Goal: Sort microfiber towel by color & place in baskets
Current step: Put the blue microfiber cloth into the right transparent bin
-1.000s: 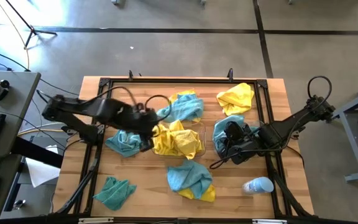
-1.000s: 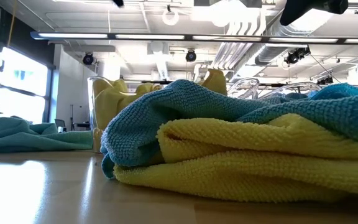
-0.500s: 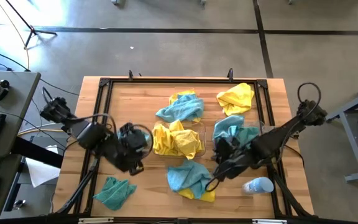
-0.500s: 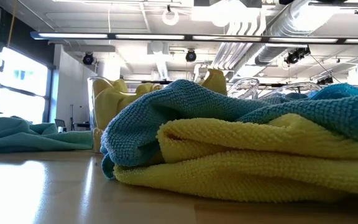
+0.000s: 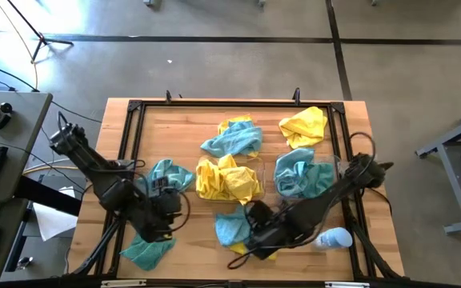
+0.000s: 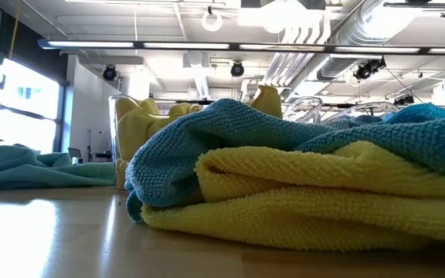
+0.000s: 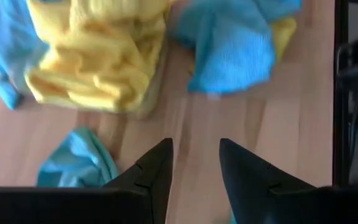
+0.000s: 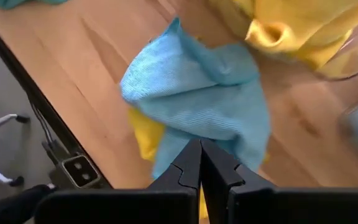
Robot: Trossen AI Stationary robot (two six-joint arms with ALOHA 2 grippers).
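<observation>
- Left gripper [image 7: 194, 163]: fingers apart, empty, above the table [image 5: 190, 252] near its front-left corner.
- Right gripper [image 8: 200, 163]: fingers together, probably empty, over the blue towel [image 8: 201, 102] lying on a yellow towel [image 8: 143, 138] at the front edge.

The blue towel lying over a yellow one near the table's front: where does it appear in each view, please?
High view: blue towel, front centre.
Low view: foreground, filling the middle.
Left wrist view: far ahead.
Right wrist view: close ahead.
Shared landmark: the yellow towel beneath it.
</observation>
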